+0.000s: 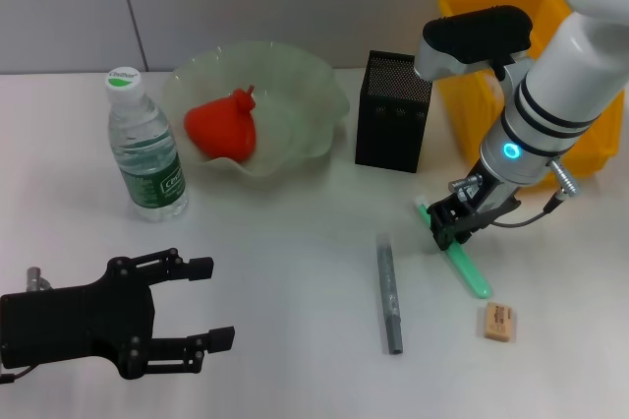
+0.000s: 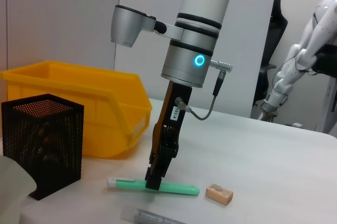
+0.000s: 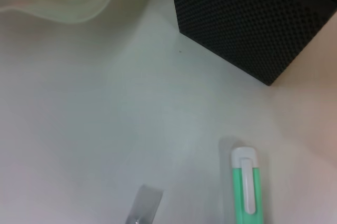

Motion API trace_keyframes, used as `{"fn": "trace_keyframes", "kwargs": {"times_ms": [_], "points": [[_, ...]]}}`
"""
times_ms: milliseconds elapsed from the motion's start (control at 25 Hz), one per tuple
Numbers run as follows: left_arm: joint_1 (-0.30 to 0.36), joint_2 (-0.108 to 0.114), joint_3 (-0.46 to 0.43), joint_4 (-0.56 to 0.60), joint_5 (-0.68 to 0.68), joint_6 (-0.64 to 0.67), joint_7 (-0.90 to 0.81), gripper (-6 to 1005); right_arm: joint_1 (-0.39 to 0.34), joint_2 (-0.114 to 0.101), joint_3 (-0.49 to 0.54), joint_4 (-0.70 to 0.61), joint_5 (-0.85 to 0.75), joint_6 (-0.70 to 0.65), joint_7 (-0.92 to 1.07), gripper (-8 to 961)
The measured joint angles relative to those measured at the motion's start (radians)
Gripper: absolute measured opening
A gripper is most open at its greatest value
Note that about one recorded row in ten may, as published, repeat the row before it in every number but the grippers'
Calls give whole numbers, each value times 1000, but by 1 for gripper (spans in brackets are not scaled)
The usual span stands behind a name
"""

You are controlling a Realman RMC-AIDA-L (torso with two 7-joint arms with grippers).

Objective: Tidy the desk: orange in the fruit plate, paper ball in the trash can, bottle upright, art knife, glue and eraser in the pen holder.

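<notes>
Art knife (image 1: 464, 264), the green one, is lying flat on the white table (image 1: 295, 340) in front of the pen holder (image 1: 393, 112). The right gripper (image 1: 450, 233) is down on its middle, fingers closed narrow around it by the look of the left wrist view. Eraser (image 1: 498, 322) sits just beside the knife's near end, and the grey glue stick (image 1: 389, 291) lies to its left. Orange (image 1: 224, 127) is in the fruit plate (image 1: 314, 94), bottle (image 1: 144, 148) standing upright, and the yellow trash can (image 1: 462, 104) is behind the arm. Left gripper (image 1: 208, 303) is parked near the front edge, spread wide.
</notes>
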Motion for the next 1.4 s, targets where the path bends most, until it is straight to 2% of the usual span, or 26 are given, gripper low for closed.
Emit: {"fn": "trace_keyframes", "kwargs": {"times_ms": [360,560,760,920,1040,1400], "points": [[0,-1,0,0,0,0,-1,843,1,0,-1,3,0,-5,-3,197],[0,-1,0,0,0,0,-1,843,0,1,-1,6,0,-3,-3,375],[3,-1,0,0,0,0,-1,843,-1,2,-1,6,0,-4,-3,379],[3,-1,0,0,0,0,-1,843,-1,3,-1,6,0,-5,-3,366],[4,-1,0,0,0,0,-1,843,-3,4,-1,5,0,-5,-3,183],[5,1,0,1,0,0,-1,843,-13,1,8,-34,4,-24,-10,173]]}}
